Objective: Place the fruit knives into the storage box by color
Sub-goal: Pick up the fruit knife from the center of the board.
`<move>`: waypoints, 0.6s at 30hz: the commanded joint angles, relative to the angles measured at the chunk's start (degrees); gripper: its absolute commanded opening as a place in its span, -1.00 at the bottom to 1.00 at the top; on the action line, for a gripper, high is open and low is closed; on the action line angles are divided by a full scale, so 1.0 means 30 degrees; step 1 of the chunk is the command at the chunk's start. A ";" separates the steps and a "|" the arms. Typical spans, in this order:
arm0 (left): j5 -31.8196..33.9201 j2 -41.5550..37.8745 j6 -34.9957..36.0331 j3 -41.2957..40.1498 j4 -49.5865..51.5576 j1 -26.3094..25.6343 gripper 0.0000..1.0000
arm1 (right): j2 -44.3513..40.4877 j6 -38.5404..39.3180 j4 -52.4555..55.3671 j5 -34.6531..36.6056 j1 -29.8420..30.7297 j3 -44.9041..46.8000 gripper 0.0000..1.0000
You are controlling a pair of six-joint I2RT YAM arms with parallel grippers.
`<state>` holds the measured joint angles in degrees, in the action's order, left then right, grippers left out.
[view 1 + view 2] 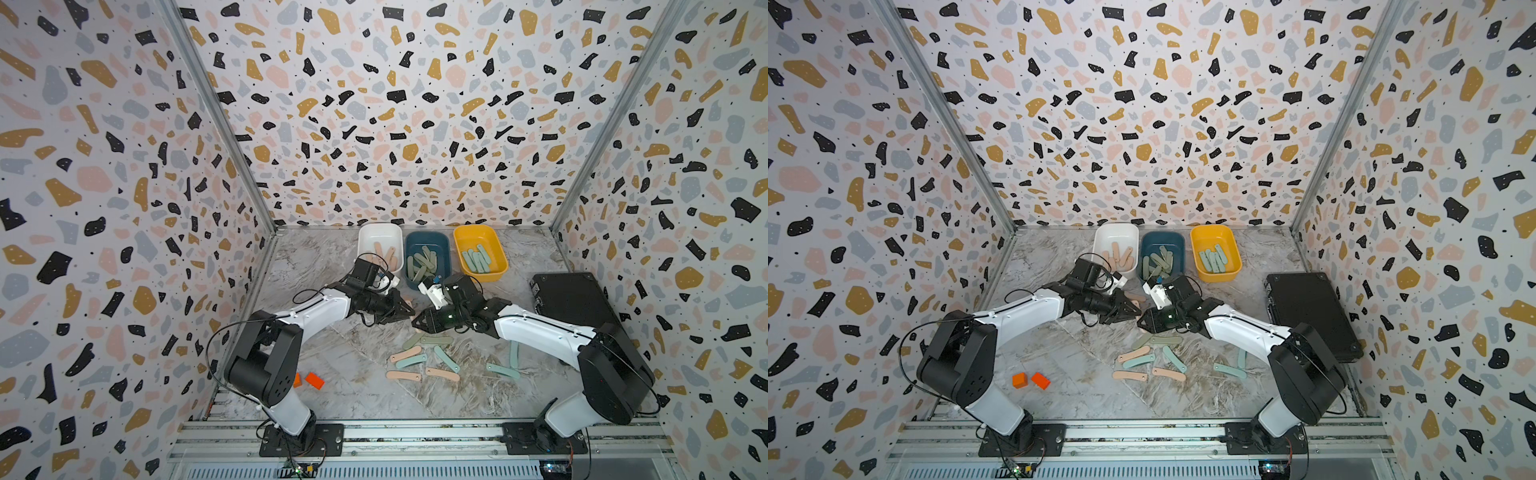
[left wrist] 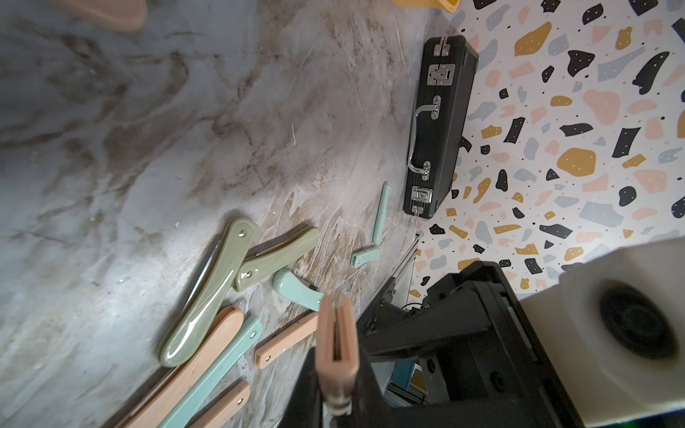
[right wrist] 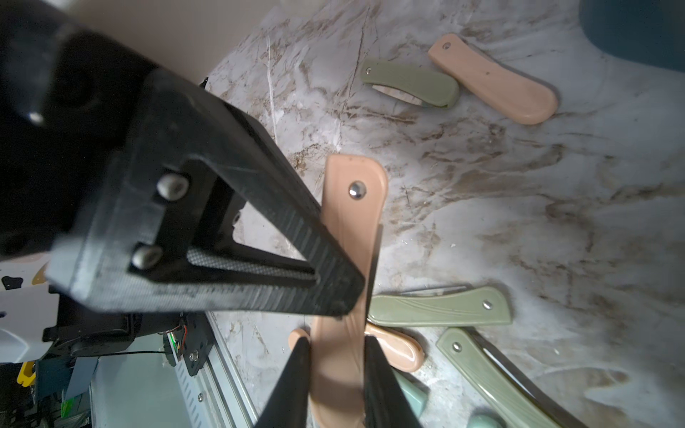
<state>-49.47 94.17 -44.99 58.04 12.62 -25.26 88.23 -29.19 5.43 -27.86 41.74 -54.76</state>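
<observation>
Nearest the bases: a loose scatter of peach-pink, sage-green and mint-teal folded fruit knives (image 1: 403, 376) lying flat on the grey-veined marble tabletop (image 1: 357, 395). Just beyond, mid-table, both arms meet tip to tip on one peach-pink folded knife (image 3: 352, 207). The right gripper (image 3: 337, 346) is clamped across its edges at one end, with the long axis running straight out from those fingers toward the left arm. The left gripper (image 1: 401, 311) is closed tight on it further along, pinching the flat faces. Reads as a handover. Farthest: the white plastic bin (image 1: 368, 239) with the pink knives sits beyond the left gripper, so the left arm is the nearer carrier. The right must let go first.
</observation>
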 commanded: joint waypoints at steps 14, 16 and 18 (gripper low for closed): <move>0.0598 -0.0322 0.2537 0.2582 0.3978 0.0855 -1.00 | -0.0805 0.2053 0.2643 0.1875 0.0094 -0.0983 0.53; 0.2154 -0.0032 0.4076 0.4011 0.6726 0.1397 -1.00 | -0.0946 0.2639 0.3496 0.2807 0.0064 -0.1107 0.77; 0.3872 0.0497 0.5425 0.5858 0.9147 0.1923 -1.00 | -0.0934 0.3023 0.4288 0.3447 -0.0010 -0.1298 0.88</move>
<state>-44.95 94.74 -36.64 69.60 28.75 -21.56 87.99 -23.64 12.56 -22.04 41.87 -56.05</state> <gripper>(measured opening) 0.106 0.927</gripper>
